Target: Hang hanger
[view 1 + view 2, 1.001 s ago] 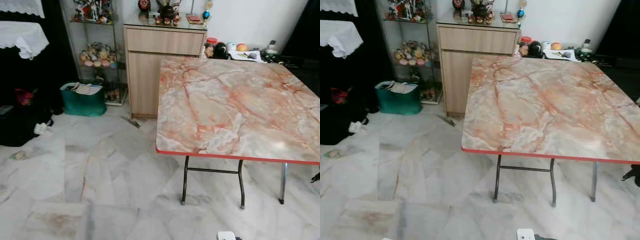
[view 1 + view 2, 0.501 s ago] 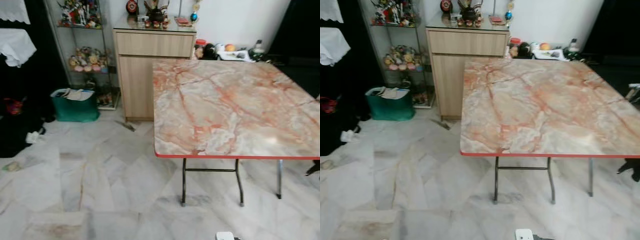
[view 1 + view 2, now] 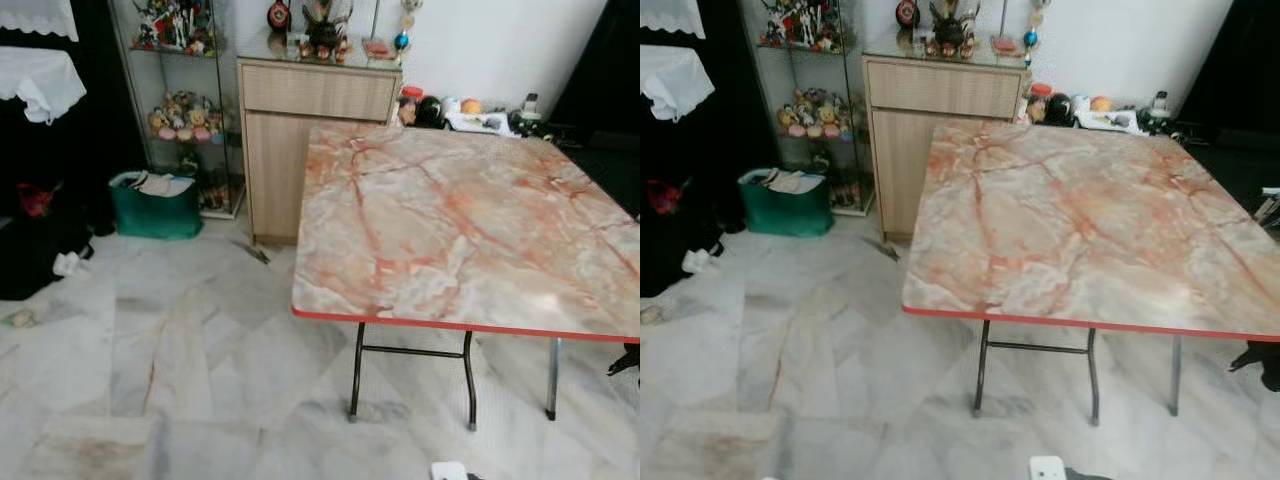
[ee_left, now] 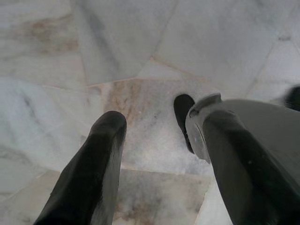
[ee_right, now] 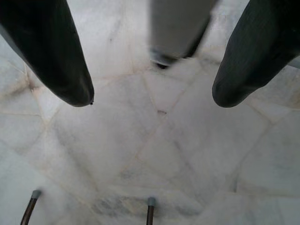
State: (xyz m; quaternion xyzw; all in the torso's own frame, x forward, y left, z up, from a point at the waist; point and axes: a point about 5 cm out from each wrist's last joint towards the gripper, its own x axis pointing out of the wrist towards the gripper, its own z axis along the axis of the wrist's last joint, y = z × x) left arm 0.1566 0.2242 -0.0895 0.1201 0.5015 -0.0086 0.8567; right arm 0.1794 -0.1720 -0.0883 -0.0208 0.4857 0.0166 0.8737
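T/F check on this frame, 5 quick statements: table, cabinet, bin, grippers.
1. The marble-pattern table has a red edge. True.
2. The green bin sits on top of the table. False: it is on the floor beside the glass shelf.
3. The wooden cabinet stands behind the table's far corner, against the wall. True.
4. The left gripper is shut on a hanger. False: its fingers are apart over the marble floor, holding nothing.
5. The right gripper is open, pointing down at the floor near the table legs. True.
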